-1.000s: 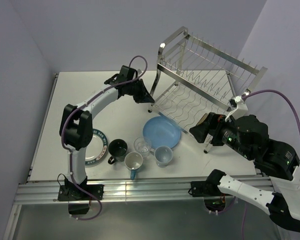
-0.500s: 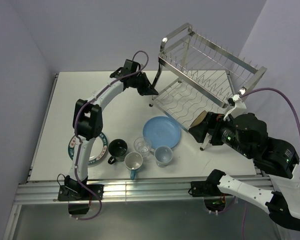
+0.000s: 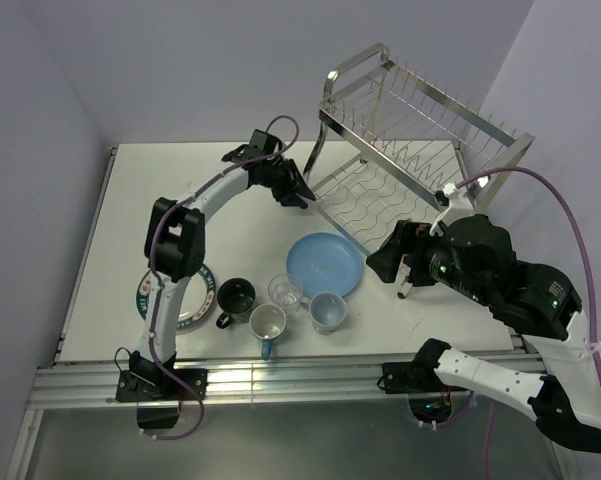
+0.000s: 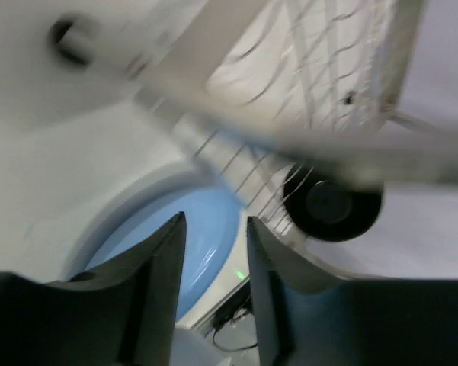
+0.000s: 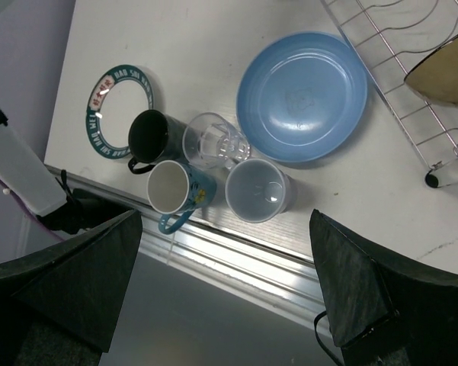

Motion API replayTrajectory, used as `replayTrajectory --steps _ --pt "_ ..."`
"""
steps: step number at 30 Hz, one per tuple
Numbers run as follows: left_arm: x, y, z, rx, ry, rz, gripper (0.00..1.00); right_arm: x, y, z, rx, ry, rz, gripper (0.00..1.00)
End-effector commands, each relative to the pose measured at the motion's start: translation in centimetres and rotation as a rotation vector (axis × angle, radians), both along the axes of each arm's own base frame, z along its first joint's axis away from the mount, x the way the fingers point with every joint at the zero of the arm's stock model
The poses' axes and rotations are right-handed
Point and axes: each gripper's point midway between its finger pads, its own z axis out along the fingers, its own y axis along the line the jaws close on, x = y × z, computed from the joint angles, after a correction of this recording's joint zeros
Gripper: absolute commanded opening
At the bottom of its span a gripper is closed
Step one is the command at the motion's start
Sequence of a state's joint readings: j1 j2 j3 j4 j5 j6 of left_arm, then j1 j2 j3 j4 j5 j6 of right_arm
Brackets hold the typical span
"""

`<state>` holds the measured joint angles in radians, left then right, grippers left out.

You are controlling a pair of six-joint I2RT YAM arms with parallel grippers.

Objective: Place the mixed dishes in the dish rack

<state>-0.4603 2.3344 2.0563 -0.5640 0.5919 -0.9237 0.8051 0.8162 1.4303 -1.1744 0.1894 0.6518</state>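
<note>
The dish rack (image 3: 410,150) stood far right on the table (image 3: 130,200). The left gripper (image 4: 213,229), beside its left leg, seemed slightly parted and empty, though blurred. The right gripper (image 5: 225,229) gaped wide, empty, right of the light-blue plate (image 3: 325,265).

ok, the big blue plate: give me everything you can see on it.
The large light-blue plate is round, plain and glossy, with a shallow well and raised rim; plastic or glazed ceramic by its look. It lies flat, face up and empty on the white table, just in front of the lower tier of the dish rack. The clear glass and light-blue cup stand by its near edge; contact unclear.
</note>
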Motion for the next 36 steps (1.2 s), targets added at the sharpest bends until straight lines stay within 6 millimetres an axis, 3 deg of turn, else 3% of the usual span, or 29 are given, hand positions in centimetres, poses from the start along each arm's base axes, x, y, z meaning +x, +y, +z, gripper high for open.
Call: replayTrajectory --steps 1,2,4,5,8,15,21,31,36 --pt "-1.7 4.0 4.2 0.101 -0.123 0.046 0.45 -0.2 0.0 1.4 0.039 -0.049 0.014 0.98" --pt "-2.3 4.8 5.5 0.115 -0.154 0.055 0.46 -0.3 -0.1 1.4 0.042 -0.051 0.016 0.98" --pt "-3.3 6.4 4.7 0.196 -0.149 0.054 0.47 -0.3 -0.2 1.3 0.042 -0.051 0.014 0.98" --pt "-3.7 6.9 5.3 0.208 -0.162 0.049 0.48 -0.4 -0.2 1.3 0.04 -0.053 0.017 0.98" --pt "-4.6 7.7 4.8 0.244 -0.162 0.038 0.49 -0.4 -0.2 1.4 0.043 -0.053 0.018 0.98" --pt "-6.2 8.8 1.3 0.332 -0.097 -0.001 0.49 -0.7 -0.4 1.6 0.059 -0.058 0.019 0.98" --pt "-8.4 8.7 -1.7 0.357 -0.049 -0.055 0.48 -0.9 -0.9 1.9 0.065 -0.069 0.007 0.98" --pt "-11.1 6.3 -4.9 0.384 -0.011 -0.139 0.47 -0.9 -1.0 2.1 0.072 -0.074 -0.001 0.98" --pt "-11.9 6.3 -6.9 0.401 0.026 -0.157 0.46 -1.0 -1.2 2.0 0.069 -0.076 -0.004 0.98"
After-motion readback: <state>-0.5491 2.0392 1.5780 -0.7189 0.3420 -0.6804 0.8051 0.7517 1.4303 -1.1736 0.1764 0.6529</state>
